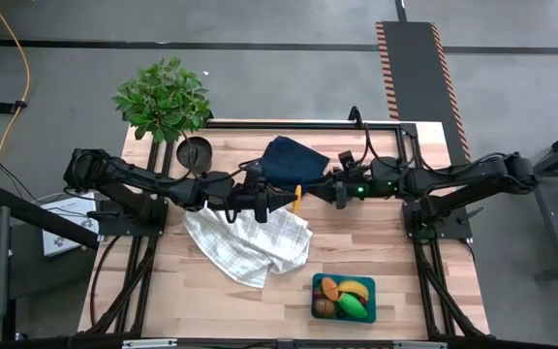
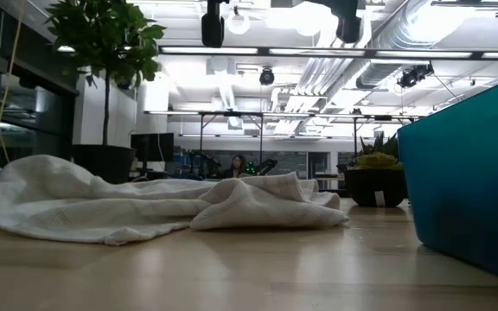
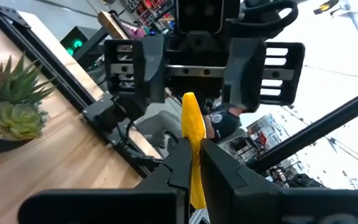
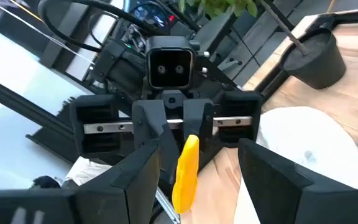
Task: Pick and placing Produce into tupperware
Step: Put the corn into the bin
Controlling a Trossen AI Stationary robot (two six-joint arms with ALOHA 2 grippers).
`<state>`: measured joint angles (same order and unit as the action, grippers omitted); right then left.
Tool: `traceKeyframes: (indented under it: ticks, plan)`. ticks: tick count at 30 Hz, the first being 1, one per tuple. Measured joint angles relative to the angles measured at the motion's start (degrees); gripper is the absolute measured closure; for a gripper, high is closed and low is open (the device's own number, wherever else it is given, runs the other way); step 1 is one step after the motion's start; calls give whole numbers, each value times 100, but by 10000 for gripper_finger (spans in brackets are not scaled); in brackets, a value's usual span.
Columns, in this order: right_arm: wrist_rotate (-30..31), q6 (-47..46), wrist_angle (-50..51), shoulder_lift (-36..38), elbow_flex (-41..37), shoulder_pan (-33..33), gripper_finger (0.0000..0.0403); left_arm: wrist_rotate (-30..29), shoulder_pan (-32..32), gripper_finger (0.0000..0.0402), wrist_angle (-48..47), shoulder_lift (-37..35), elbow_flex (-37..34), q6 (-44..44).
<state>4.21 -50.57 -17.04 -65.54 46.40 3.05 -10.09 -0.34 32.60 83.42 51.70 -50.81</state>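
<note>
My left gripper [image 1: 285, 200] hangs level above the table's middle, shut on a long yellow piece of produce [image 1: 296, 198]. My right gripper [image 1: 320, 190] faces it from the right, open, with its fingers [image 4: 135, 177] standing wide to either side of the yellow piece [image 4: 186, 167]; I cannot tell whether they touch it. The teal tupperware [image 1: 368, 312] sits near the front edge on the right. It holds an orange piece, a yellow banana [image 1: 355, 289], a green piece [image 1: 353, 304] and a brown one. In the low view only its wall [image 2: 469, 190] shows. My left gripper pinches one end of the yellow piece [image 3: 195, 177] between its two fingers [image 3: 178, 163]. The fingers come level from the table's left. The free end [image 3: 190, 109] sticks out crosswise between the two grippers, and the piece is lifted clear of the table.
A white checked cloth [image 1: 250, 242] lies crumpled below the grippers, and a navy cloth [image 1: 292, 160] lies behind them. A leafy potted plant [image 1: 163, 97] stands at the far left corner, with a small dark pot [image 1: 194, 152] holding a spiky plant [image 3: 11, 106] well off to its right.
</note>
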Motion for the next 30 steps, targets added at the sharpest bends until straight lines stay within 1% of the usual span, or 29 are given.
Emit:
traceKeyframes:
  ticks: [8, 13, 22, 25, 30]
  plan:
    - [-64, -65, -206, -144, 1, 1, 195, 0, 0, 385, 193, 0, 0, 1]
    - [-123, -105, -505, -277, 1, 2, 195, 1, 0, 385, 203, 0, 0, -1]
    - [-123, -106, -511, -319, 1, 2, 196, 42, -4, 385, 214, 0, 0, -12]
    - [-127, -103, -529, -319, 1, 2, 212, 61, -4, 385, 212, 0, 0, -23]
    - [-151, -92, -533, -319, 1, 2, 259, 63, -4, 385, 210, 0, 0, -43]
